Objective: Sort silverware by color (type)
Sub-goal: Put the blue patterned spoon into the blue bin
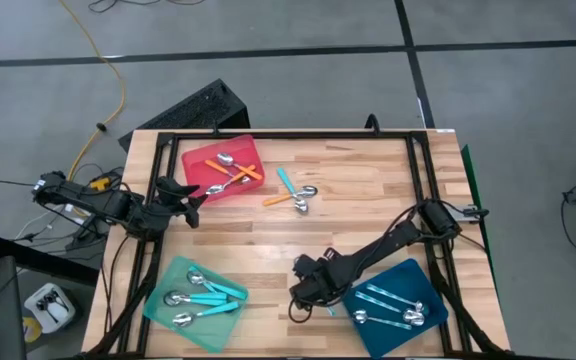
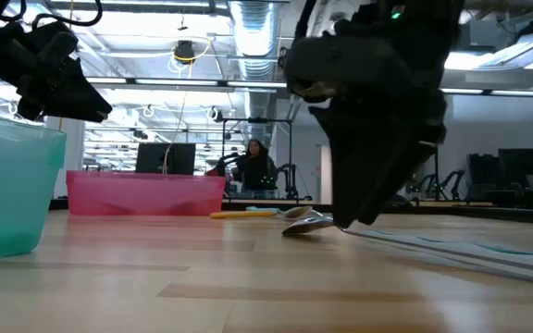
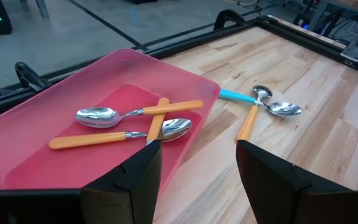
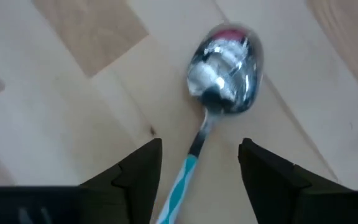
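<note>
Spoon (image 4: 219, 74) under your right gripper (image 4: 197, 163) is the one to mind: a light, stiff piece with a shiny metal bowl and a thin patterned blue-and-white handle, lying flat on the table (image 1: 368, 215). Expect the bowl to be slick and rounded, so you would do better to pinch the handle close behind the neck, across its narrow width. Because it lies flat on the wood, the fingertips probably need to come right down to the surface to get under its edges.

Your right gripper hangs low over that spoon with its jaws apart and nothing between them; the handle runs back into the gap between the 2 fingers, the bowl just ahead of them. The blue tray (image 1: 403, 300), holding 3 more patterned spoons, sits just beside this gripper.

Your left gripper (image 3: 199, 165) waits open and empty at the near edge of the red tray (image 3: 30, 109), where 3 orange spoons (image 3: 135, 118) lie. Farther ahead of it, 1 orange and 1 turquoise spoon lie crossed on the table.
</note>
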Motion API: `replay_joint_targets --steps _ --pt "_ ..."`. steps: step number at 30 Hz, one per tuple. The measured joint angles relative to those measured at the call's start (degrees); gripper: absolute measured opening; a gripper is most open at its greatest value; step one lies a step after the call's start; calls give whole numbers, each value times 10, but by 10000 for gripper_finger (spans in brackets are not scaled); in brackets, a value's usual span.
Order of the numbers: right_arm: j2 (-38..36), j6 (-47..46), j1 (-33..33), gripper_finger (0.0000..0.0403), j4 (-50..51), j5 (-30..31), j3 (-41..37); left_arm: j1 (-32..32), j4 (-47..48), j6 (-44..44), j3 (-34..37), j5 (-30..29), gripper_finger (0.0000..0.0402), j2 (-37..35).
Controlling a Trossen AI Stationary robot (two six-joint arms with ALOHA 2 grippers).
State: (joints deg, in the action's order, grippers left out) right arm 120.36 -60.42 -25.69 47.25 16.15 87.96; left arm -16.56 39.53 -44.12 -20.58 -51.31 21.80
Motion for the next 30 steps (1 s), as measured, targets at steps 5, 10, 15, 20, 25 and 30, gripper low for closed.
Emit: replay_joint_targets --steps 5,10,15,20,25,30 --pt "0 0 8 240 1 2 0 0 0 0 0 0 190 0" --pt "0 -7 11 237 -13 0 -14 0 0 -1 0 0 190 0" --pt "0 -13 11 237 -20 -10 -26 0 0 -1 0 0 190 0" --pt "-2 -23 11 231 -53 -10 -46 0 0 -1 0 0 190 0" --pt "-4 -42 11 200 -59 -9 -56 0 0 -1 0 0 190 0" --pt "-3 -45 11 158 -60 -9 -56 0 0 -1 0 0 190 0"
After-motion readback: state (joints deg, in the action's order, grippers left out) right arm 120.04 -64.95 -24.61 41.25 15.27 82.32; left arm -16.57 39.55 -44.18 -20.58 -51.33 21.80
